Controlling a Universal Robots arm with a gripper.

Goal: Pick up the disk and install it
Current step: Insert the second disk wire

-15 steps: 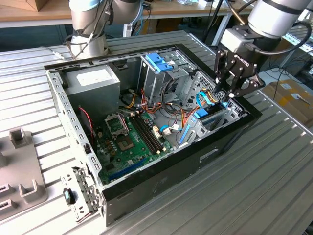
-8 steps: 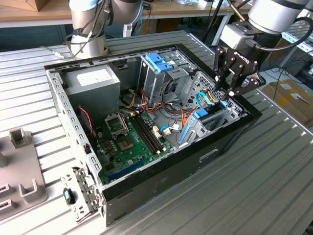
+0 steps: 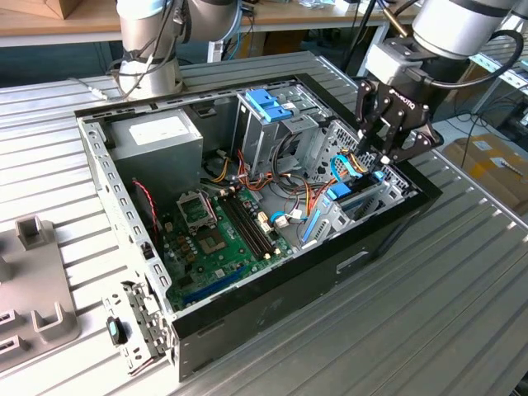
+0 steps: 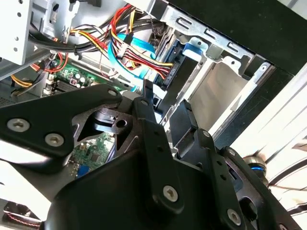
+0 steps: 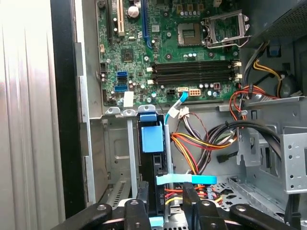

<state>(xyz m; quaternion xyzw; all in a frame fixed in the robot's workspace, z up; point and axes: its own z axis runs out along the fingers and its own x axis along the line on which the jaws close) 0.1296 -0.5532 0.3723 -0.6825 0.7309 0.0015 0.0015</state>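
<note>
The disk [image 5: 152, 178] stands on edge in the metal drive bay [image 3: 388, 194] at the corner of the open computer case on the exterior view's right. Its light-blue carrier [image 5: 152, 139] shows on its upper edge. In the exterior view the disk [image 3: 340, 194] sits low between the bay's walls. My gripper [image 3: 375, 157] hangs straight over that bay, reaching down at the disk's far end. In the second wrist view the gripper [image 4: 165, 101] has the disk's dark edge [image 4: 173, 72] right in front of it. In the first wrist view the gripper [image 5: 165, 213] straddles the disk's line.
The case [image 3: 247, 313] holds a green motherboard [image 3: 219, 235], a grey power supply [image 3: 157, 140] and a metal cage with a blue latch [image 3: 268, 103]. Bundled red, yellow and blue cables [image 5: 201, 143] run beside the bay. A grey fixture [image 3: 33, 289] and a loose bracket [image 3: 136, 330] lie on the table.
</note>
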